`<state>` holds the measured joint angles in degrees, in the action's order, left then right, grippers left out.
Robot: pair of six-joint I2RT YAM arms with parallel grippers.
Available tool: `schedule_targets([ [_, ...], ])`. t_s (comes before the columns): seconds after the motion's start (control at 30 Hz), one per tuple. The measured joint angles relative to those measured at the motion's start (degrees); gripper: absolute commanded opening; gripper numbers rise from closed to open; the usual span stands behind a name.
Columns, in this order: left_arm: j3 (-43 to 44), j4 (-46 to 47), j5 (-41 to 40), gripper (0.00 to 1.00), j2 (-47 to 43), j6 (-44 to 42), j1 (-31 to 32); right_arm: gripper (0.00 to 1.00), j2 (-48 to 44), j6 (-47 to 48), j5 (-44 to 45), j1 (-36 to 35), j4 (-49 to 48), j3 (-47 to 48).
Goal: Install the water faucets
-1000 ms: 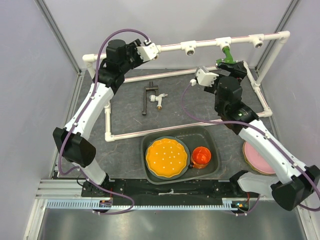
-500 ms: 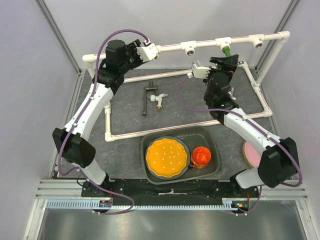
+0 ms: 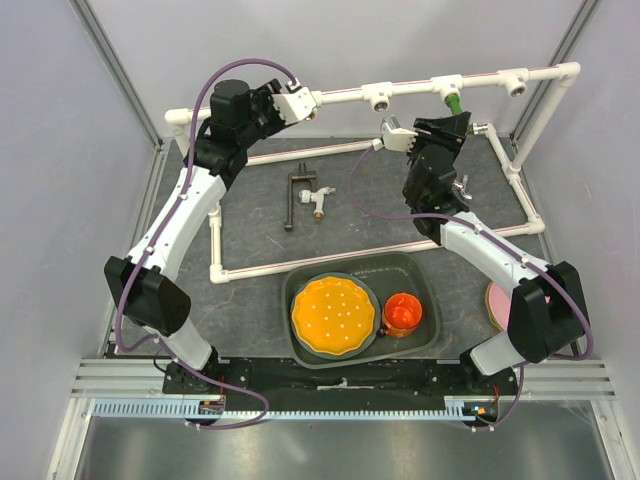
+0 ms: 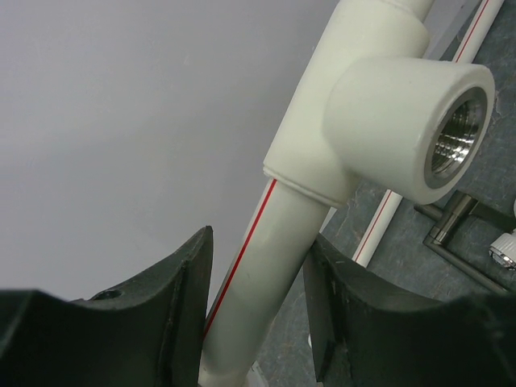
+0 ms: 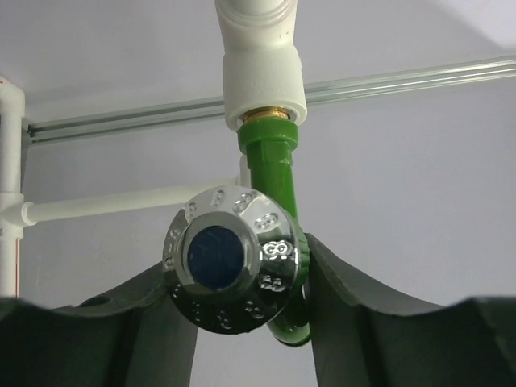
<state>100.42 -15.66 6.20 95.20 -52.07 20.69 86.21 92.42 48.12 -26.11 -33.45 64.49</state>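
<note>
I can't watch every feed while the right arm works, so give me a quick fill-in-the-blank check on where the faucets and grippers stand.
The left gripper is closed around the top rail beside its leftmost tee socket, which holds ____ faucet.
The green faucet, between the fingers of the right gripper, hangs from the rail's ____ socket from the left.
The black-handled faucet lies on the mat, held by ____ gripper.
Missing words: no; third; neither.

The right arm (image 3: 490, 255) hides most of the pink plate (image 3: 494, 305); the left wrist view crops the black-handled faucet (image 4: 448, 228).
</note>
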Motion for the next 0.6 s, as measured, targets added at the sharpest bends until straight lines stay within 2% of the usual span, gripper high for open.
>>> schedule_targets([
  [0.13, -0.1, 0.1, 0.2, 0.02, -0.1, 0.0, -0.1, 0.33, 0.0, -0.6, 0.0, -0.3, 0.0, 1.0],
  [0.3, -0.6, 0.8, 0.2, 0.02, -0.3, 0.0, -0.2, 0.22, 0.0, -8.3, 0.5, -0.7, 7.0, 4.5],
  [0.4, -0.8, 1.1, 0.4, 0.02, -0.3, 0.0, -0.3, 0.15, -0.5, -17.0, 0.2, -0.7, 14.0, 7.5],
  [0.6, -1.0, 1.1, 0.8, 0.02, -0.5, 0.0, -0.3, 0.06, -2.9, -41.4, -4.4, 0.8, 26.1, 12.4],
])
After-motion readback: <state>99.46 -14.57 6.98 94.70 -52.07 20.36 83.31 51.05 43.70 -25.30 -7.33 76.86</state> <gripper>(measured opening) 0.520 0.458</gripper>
